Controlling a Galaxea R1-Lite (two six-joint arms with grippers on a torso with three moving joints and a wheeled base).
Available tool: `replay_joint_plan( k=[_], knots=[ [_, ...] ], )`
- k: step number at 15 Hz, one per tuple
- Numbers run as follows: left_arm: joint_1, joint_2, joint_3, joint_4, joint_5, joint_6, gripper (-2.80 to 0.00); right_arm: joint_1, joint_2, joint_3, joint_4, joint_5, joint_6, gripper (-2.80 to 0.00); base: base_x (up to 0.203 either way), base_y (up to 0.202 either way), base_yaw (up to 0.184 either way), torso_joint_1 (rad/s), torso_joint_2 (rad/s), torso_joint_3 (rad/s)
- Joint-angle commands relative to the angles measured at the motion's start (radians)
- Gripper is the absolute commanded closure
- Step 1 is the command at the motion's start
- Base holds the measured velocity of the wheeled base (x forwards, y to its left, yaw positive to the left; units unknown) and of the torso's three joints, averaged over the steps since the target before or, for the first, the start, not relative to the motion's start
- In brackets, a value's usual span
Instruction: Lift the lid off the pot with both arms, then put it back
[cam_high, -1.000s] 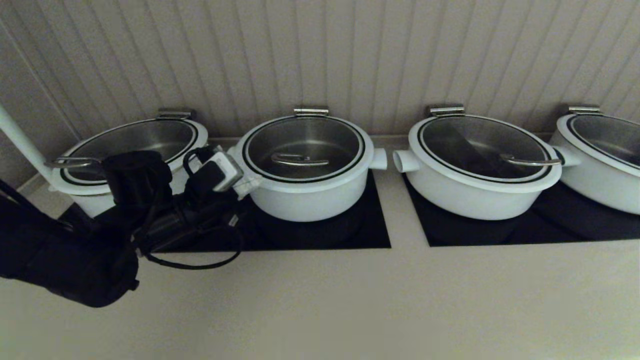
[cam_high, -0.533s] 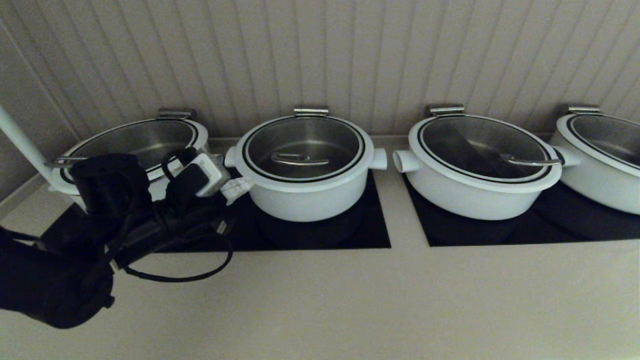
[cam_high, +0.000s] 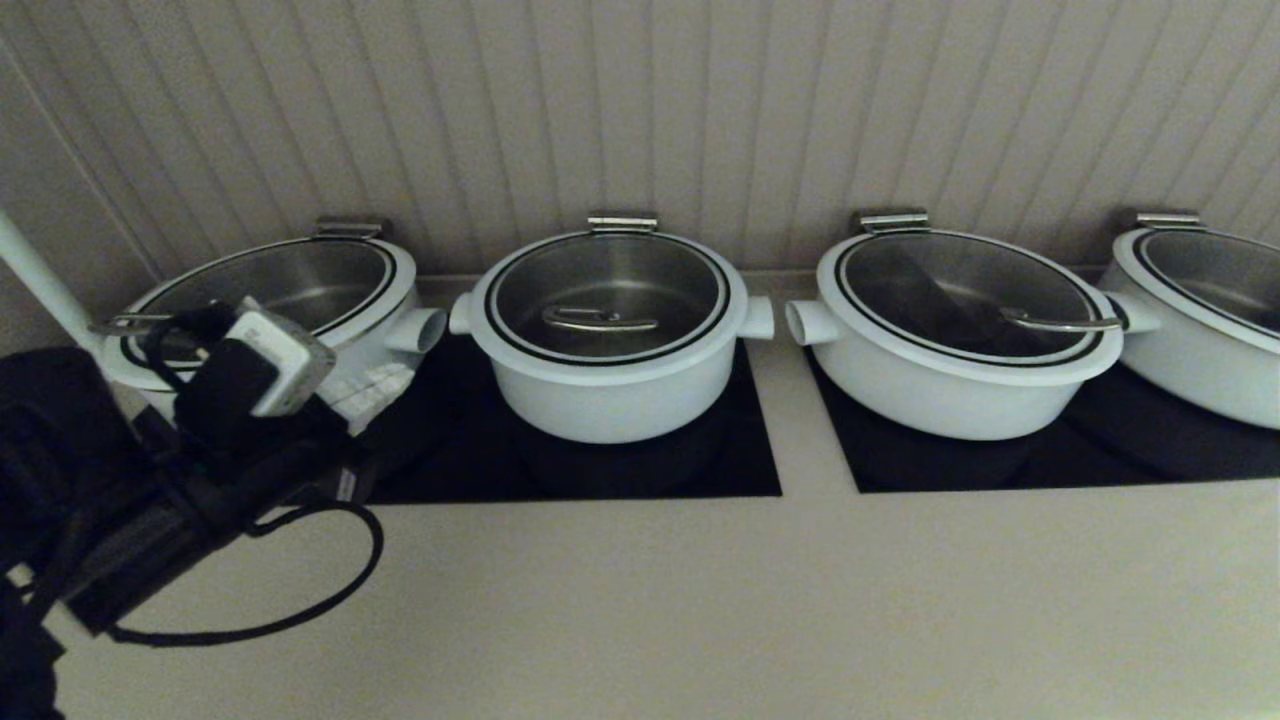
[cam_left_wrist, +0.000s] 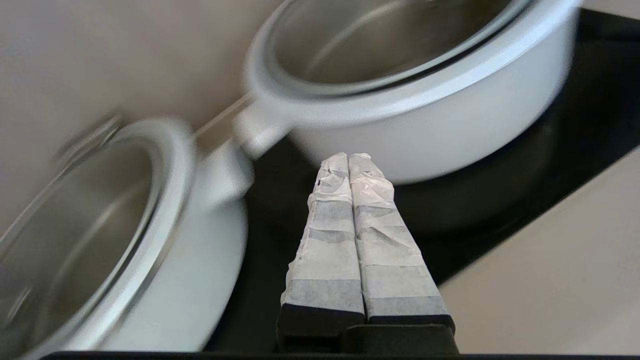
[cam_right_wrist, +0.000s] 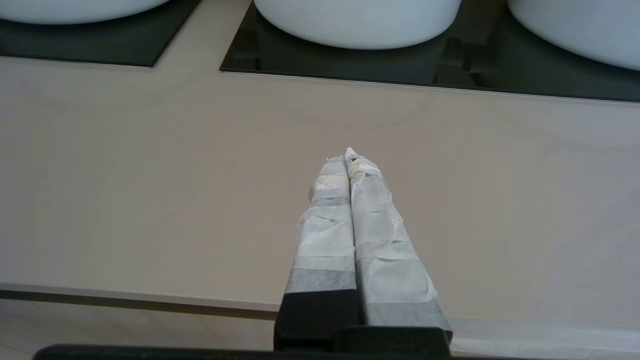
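The small deep white pot (cam_high: 610, 395) stands on the black hob panel (cam_high: 740, 470), second from the left. The glass lid (cam_high: 608, 285) sits closed on it, its arched steel handle (cam_high: 598, 320) at the centre. My left gripper (cam_high: 375, 385) is shut and empty, to the left of the pot and apart from it, in front of the wide left pot. In the left wrist view the left gripper (cam_left_wrist: 348, 157) points at the gap between the two pots, with the deep pot (cam_left_wrist: 450, 115) beyond it. My right gripper (cam_right_wrist: 350, 156) is shut and empty over the bare counter, out of the head view.
A wide white pot (cam_high: 380, 340) with a glass lid stands at the far left, behind my left wrist. Two more wide lidded pots (cam_high: 950, 380) (cam_high: 1200, 340) stand to the right. A white pole (cam_high: 40, 290) rises at the left edge. The beige counter (cam_high: 700, 600) runs along the front.
My left arm has drawn back to the left and towards the front, away from the deep pot's side handle. The lid and pots have not moved.
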Motion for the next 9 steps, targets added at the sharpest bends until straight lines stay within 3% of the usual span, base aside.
replay_joint_plan(
  k=[1, 5, 9],
  knots=[
    [0.037, -0.136, 0.082, -0.004, 0.034, -0.022, 0.00, 0.000, 0.000, 0.000, 0.000, 0.001, -0.001, 0.00, 0.000, 0.000, 0.000, 0.000, 0.00, 0.000],
    [0.144, -0.314, 0.248, 0.000, 0.042, -0.031, 0.00, 0.000, 0.000, 0.000, 0.000, 0.001, -0.001, 0.00, 0.000, 0.000, 0.000, 0.000, 0.00, 0.000],
    [0.170, -0.474, 0.374, 0.017, 0.052, -0.057, 0.00, 0.000, 0.000, 0.000, 0.000, 0.001, -0.001, 0.00, 0.000, 0.000, 0.000, 0.000, 0.00, 0.000]
  ],
)
